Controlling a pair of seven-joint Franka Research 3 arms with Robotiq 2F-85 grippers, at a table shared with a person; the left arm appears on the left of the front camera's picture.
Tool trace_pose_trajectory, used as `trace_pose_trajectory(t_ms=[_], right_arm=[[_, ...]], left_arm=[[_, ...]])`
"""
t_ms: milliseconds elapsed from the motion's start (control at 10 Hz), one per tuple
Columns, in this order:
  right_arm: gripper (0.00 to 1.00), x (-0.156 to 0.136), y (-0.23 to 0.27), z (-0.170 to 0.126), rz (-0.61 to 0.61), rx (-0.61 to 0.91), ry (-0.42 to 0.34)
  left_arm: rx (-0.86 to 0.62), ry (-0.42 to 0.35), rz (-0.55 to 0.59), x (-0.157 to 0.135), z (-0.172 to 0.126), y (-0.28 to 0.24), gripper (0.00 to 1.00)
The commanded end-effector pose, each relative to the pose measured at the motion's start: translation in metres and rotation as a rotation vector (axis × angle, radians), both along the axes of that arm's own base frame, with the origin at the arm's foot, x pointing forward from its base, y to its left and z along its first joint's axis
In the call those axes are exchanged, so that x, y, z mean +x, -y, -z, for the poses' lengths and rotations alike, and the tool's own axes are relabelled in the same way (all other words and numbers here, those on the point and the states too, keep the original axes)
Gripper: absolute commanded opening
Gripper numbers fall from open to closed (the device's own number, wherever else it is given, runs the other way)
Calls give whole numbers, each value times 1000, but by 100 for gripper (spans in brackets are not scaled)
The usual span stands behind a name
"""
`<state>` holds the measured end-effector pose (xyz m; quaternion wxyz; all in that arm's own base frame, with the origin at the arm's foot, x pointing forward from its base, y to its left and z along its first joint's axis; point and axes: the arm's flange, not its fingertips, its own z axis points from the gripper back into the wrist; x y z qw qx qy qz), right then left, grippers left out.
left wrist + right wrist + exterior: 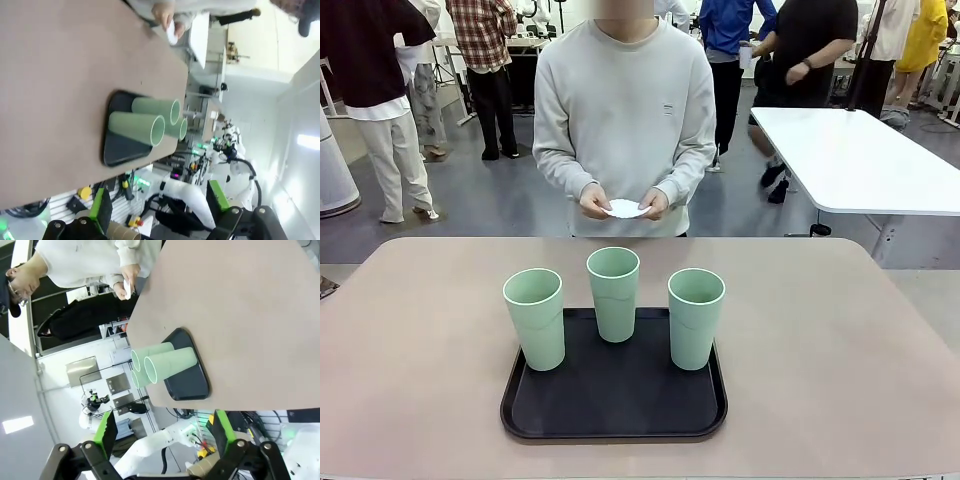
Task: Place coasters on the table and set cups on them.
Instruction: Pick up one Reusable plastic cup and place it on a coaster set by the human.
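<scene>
Three tall, tapered, pale mint-green plastic cups stand upright on a black rounded-corner tray (613, 405). The tray lies on the large beige-pink matte tabletop (410, 330), close to the robot's edge and about midway across. The left cup (534, 318) stands at the tray's left side, the middle cup (613, 293) at its far edge and the right cup (696, 317) towards its right side. The three are apart from one another, mouths open upward, and each base rests straight on the tray.

At the far side of the tabletop stands a person in a light grey sweatshirt (625, 100). The small round white paper coasters (625, 208) are held between one hand (593, 200) and the other hand (655, 203), in front of the person's waist, beyond the far edge and off the tabletop. How many coasters are in the stack cannot be told.

In the left wrist view the left gripper (160, 205) has its black fingers with green pads spread wide, with nothing between them; the tray and cups lie well apart from it. In the right wrist view the right gripper (163, 432) is likewise spread wide and empty, well apart from the cups.

A white rectangular table (860, 155) stands behind the person, to the right
</scene>
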<state>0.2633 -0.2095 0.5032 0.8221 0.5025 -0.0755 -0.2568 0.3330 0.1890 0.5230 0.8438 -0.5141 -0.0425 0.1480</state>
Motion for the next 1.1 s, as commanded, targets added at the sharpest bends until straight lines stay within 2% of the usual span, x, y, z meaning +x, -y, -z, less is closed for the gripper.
trace_pose_trajectory(t_ms=[0,300,500,600,1000], right_arm=[[100,3,6,-1,-6,15,-2],[100,4,10,-1,-3,5,-1],[100,6,6,-6,-21,4,18],[100,1,6,1,3,-2,-13],[100,1,6,1,3,-2,-13]], left_arm=[[59,-64,50,-3,-3,-2,100],[79,-89,13,-12,0,6,100],[113,-64,25,-14,-6,15,100],[60,-63,36,-7,1,4,100],[60,-63,36,-7,1,4,100]])
